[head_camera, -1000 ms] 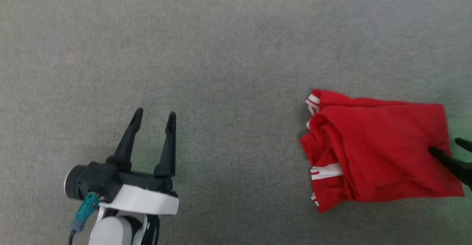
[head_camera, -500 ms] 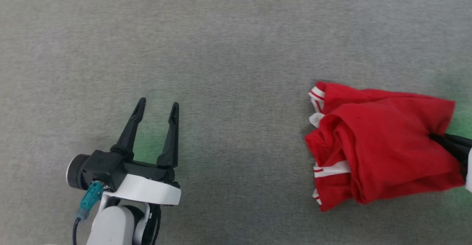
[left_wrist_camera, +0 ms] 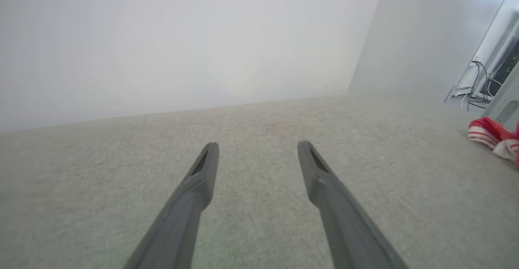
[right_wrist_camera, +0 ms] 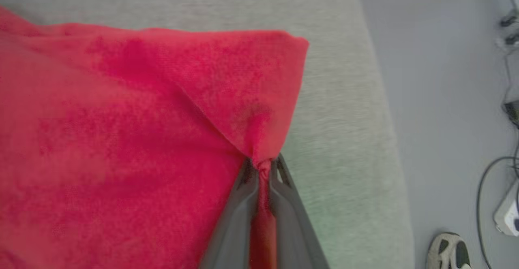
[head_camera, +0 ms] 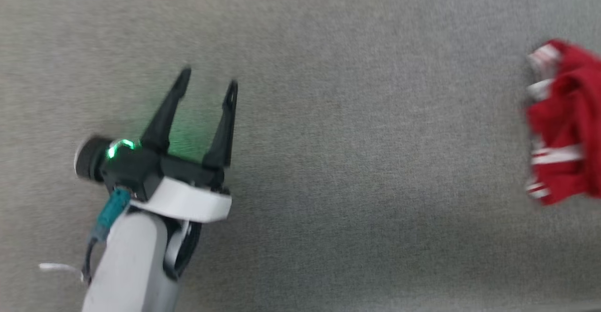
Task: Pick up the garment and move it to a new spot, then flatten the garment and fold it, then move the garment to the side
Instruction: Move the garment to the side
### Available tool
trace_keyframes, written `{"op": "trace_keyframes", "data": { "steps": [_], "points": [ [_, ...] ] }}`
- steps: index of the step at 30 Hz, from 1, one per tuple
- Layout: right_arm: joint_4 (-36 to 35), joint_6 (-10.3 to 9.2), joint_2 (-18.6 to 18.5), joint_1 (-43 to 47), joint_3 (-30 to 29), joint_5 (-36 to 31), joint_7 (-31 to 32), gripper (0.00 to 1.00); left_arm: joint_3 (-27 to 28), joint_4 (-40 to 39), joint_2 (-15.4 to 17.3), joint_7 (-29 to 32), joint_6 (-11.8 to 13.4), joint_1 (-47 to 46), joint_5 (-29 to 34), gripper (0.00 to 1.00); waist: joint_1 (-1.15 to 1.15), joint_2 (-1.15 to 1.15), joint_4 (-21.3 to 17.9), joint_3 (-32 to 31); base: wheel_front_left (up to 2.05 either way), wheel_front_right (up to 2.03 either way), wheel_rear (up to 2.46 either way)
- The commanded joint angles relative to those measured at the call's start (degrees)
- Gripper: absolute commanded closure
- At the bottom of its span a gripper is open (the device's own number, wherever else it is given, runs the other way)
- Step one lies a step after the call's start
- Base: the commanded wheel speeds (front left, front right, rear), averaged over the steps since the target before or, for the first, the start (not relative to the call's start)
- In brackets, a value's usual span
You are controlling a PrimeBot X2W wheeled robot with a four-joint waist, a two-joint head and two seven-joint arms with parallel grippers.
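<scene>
Cloth-covered surface (head_camera: 357, 161), grey and finely woven, flat from edge to edge, faintly tinted green near the left gripper (head_camera: 209, 77). Left gripper low over it, fingers spread wide and holding nothing, green ring light (head_camera: 119, 145) lit on the wrist, teal plug (head_camera: 110, 208) just below.

Well apart to the right, at the edge of the head view and blurred: garment (head_camera: 561, 124), red and bunched, white-and-red striped trim along its left side. Pinched at one red corner by the right gripper (right_wrist_camera: 263, 164), both fingers pressed together on a gathered fold, fabric drawn into a peak toward the tips. Rest of the garment spread to the left over the grey cloth in the right wrist view. Cannot tell whether lifted clear of the surface or resting on it.

Past the surface's rounded edge, smooth grey floor (right_wrist_camera: 438, 78) with dark cables (right_wrist_camera: 482, 188), a white box (right_wrist_camera: 507, 216) and the toe of a pale shoe (right_wrist_camera: 448, 250). Behind the surface in the left wrist view, plain white wall (left_wrist_camera: 182, 38), with wiring (left_wrist_camera: 476, 78) at the far right.
</scene>
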Motion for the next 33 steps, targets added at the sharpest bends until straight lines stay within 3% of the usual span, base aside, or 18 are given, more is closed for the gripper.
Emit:
{"op": "trace_keyframes", "data": {
  "steps": [1, 12, 22, 24, 25, 26, 27, 33],
  "points": [
    [2.62, -0.27, -0.12, -2.14, -1.06, -0.30, -1.77, 1.00, -0.76, -0.44, 0.75, -0.29, -0.12, -2.45, -0.24, 0.00, 0.00, 0.00, -1.72, 2.96, 0.00, 0.00, 0.00],
    [24.81, -0.22, 1.29, -18.84, -5.75, -8.35, -16.05, 1.00, -3.45, -3.09, 3.41, -0.29, -0.12, -11.15, -0.10, 0.00, 0.00, 0.00, -2.48, 8.64, 0.00, 0.00, 0.00],
    [39.10, -0.21, 4.96, -30.97, -4.11, -18.23, -23.69, 1.00, -2.55, -4.10, 4.53, -0.20, 0.00, -11.29, 0.53, 0.00, 0.00, 0.00, -2.60, 10.12, 0.00, 0.00, 0.00],
    [40.61, -0.21, 5.67, -31.94, -3.75, -18.88, -24.86, 0.63, -2.58, -3.78, 4.13, -0.21, 0.00, -10.76, 0.55, 0.00, 0.00, 0.00, -2.62, 9.38, 0.00, 0.00, 0.00],
    [40.61, -0.21, 5.67, -31.94, -3.75, -18.88, -24.86, 0.63, -2.58, -3.78, 4.13, -0.21, 0.00, -10.76, 0.55, 0.00, 0.00, 0.00, -2.62, 9.38, 0.00, 0.00, 0.00],
    [41.22, -0.21, 6.02, -32.15, -3.53, -19.17, -25.46, 0.36, -2.55, -3.67, 3.90, -0.21, 0.00, -10.44, 0.51, 0.00, 0.00, 0.00, -2.61, 8.87, 0.00, 0.00, 0.00],
    [41.78, -0.21, 6.25, -32.33, -3.25, -19.56, -26.05, 0.00, -2.39, -3.54, 3.64, -0.21, 0.00, -10.11, 0.38, 0.00, 0.00, 0.00, -2.59, 8.34, 0.00, 0.00, 0.00],
    [41.64, -0.21, 7.52, -31.57, -1.07, -20.03, -28.74, 0.00, -0.87, -2.49, 2.50, -0.21, 0.00, -7.18, -0.45, 0.00, 0.00, 0.00, -2.51, 3.58, 0.00, 0.00, 0.00]
  ]
}}
